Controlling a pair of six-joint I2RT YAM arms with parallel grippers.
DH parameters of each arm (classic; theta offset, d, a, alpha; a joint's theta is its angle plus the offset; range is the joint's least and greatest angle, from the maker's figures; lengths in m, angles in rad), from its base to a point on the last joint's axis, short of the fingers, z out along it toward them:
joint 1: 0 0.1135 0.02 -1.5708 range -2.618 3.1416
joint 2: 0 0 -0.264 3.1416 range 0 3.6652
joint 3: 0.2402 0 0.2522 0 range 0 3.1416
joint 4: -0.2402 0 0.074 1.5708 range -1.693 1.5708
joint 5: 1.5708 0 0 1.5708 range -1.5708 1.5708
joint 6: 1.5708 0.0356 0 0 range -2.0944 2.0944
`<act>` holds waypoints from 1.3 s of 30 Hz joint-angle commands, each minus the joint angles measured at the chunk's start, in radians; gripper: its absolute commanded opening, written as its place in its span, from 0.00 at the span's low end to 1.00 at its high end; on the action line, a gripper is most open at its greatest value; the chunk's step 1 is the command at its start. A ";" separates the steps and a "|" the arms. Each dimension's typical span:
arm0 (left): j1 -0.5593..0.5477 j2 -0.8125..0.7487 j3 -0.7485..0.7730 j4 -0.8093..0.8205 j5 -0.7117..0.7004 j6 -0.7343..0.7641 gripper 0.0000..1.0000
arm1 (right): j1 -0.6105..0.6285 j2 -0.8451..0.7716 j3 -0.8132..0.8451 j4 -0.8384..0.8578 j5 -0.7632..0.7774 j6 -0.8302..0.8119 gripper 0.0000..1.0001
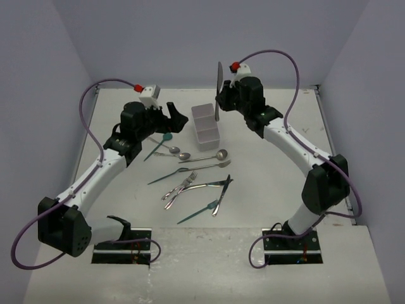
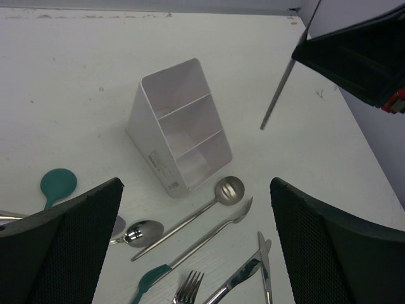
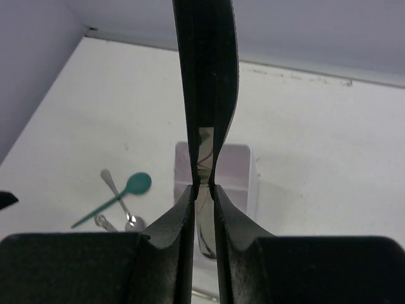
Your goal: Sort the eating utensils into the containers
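Observation:
The white three-compartment container (image 1: 204,125) stands at the table's middle back; the left wrist view shows it (image 2: 180,126) empty. My right gripper (image 1: 219,100) hangs just above its right side, shut on a slim silver knife (image 1: 219,73) held upright, its lower end over the container (image 3: 237,166). In the right wrist view the gripper (image 3: 204,183) pinches the knife near its neck. My left gripper (image 1: 173,116) is open to the left of the container, nothing between its fingers (image 2: 82,228). Several utensils lie in front: a teal spoon (image 1: 158,145), silver spoons (image 1: 174,152), forks (image 1: 182,185), knives (image 1: 219,189).
A long-handled round spoon (image 2: 229,190) and a silver fork (image 2: 209,237) lie just in front of the container. A teal utensil (image 1: 197,212) lies nearest the arm bases. Walls close the table at the back and on both sides.

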 commanded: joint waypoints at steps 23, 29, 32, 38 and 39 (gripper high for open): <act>0.000 -0.046 0.012 -0.102 -0.254 0.059 1.00 | 0.074 0.345 0.107 0.484 0.117 0.068 0.19; 0.000 -0.046 0.004 -0.103 -0.262 0.056 1.00 | 0.086 0.289 0.094 0.442 0.149 0.045 0.39; 0.000 -0.046 -0.007 -0.095 -0.268 0.050 1.00 | 0.096 0.244 0.056 0.455 0.174 0.035 0.60; 0.000 -0.075 -0.019 -0.112 -0.271 0.045 1.00 | 0.122 0.077 -0.019 0.376 0.244 0.065 0.99; 0.000 -0.083 -0.028 -0.112 -0.271 0.042 1.00 | 0.125 0.022 -0.027 0.339 0.267 0.088 0.99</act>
